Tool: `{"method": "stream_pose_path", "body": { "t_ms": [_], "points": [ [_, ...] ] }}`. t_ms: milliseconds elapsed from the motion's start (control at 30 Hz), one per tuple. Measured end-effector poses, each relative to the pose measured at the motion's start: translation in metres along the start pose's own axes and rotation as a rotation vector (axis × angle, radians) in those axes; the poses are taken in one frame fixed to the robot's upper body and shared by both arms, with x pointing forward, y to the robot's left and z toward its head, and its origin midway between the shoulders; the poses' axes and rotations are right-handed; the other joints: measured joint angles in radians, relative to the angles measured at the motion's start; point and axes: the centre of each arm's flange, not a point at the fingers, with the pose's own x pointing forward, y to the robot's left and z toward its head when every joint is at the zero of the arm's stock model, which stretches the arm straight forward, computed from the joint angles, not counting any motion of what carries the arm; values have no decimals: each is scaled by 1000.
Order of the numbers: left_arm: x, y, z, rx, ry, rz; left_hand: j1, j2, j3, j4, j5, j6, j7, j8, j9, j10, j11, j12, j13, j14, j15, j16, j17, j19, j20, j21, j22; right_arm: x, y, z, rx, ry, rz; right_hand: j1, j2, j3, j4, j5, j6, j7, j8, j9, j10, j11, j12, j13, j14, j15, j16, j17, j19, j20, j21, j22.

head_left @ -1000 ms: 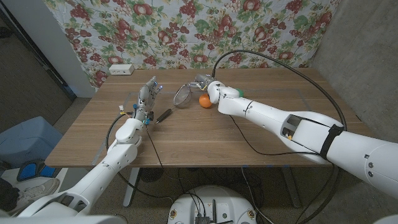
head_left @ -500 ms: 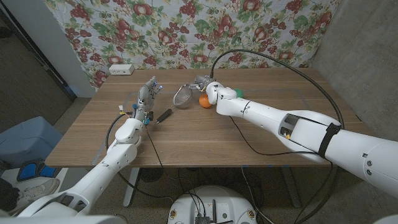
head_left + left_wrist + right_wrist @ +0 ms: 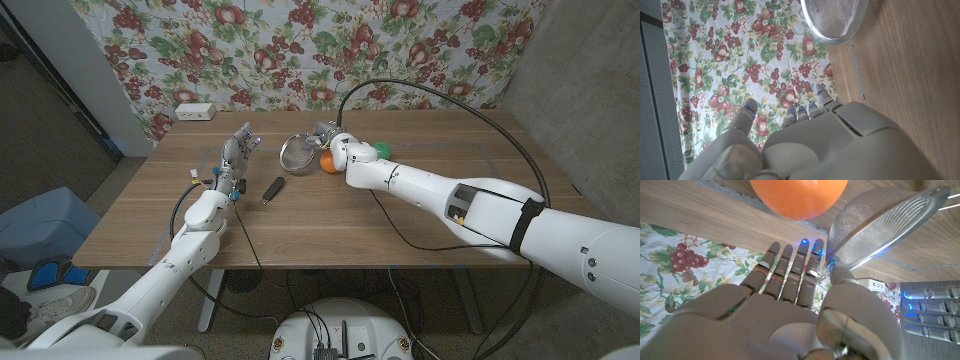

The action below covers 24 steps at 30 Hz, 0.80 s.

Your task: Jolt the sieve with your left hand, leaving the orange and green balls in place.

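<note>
One shift in the last second: the round steel-mesh sieve (image 3: 295,152) with black handle slid right on the tabletop (image 3: 330,215), nudged by the right hand (image 3: 325,135), fingers part closed at the sieve's rim. Left hand (image 3: 236,155) open, holding nothing, left of the sieve. Orange ball (image 3: 327,162) and green ball (image 3: 381,150) unmoved; left-hand jolt looks undone.

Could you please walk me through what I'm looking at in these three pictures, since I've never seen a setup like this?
This is a robot with two arms, each ending in a five-finger hand, standing at a wooden table. The wide picture comes from a camera on its head; the other two come from cameras on its wrists, looking along each hand, so they appear turned. On the table lie a metal sieve with a dark handle, an orange ball and a green ball. The left hand is open, short of the sieve. The right hand reaches beside the sieve's rim; I cannot tell whether it touches it.
</note>
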Motion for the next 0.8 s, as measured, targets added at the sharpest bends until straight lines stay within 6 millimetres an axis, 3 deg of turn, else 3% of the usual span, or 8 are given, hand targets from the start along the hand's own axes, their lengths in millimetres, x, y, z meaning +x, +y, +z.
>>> {"method": "stream_pose_path", "body": {
  "t_ms": [167, 800],
  "points": [
    [0, 0, 0, 1, 2, -1, 0, 0, -3, -3, 0, 0, 0, 0, 0, 0, 0, 0, 0, 0, 0, 0, 0, 0, 0, 0, 0, 0, 2, 0, -8, 7, -2, 24, -3, 0, 0, 0, 22, 6, 21, 18, 42, -10, 20, 19, 23, -2, 26, 16, 9, -9, 8, 5],
    [3, -1, 1, 0, 6, -8, 0, 0, -1, -9, 0, 0, 0, 0, 0, 0, 0, 0, 0, 0, 0, 0, 0, 3, 4, -7, 0, -5, -4, -11, 41, -7, -44, 46, -4, 8, 8, 19, 70, 54, 91, 68, 142, 8, 78, 73, 102, -8, 41, 16, 27, 9, 21, 4]
  ]
}}
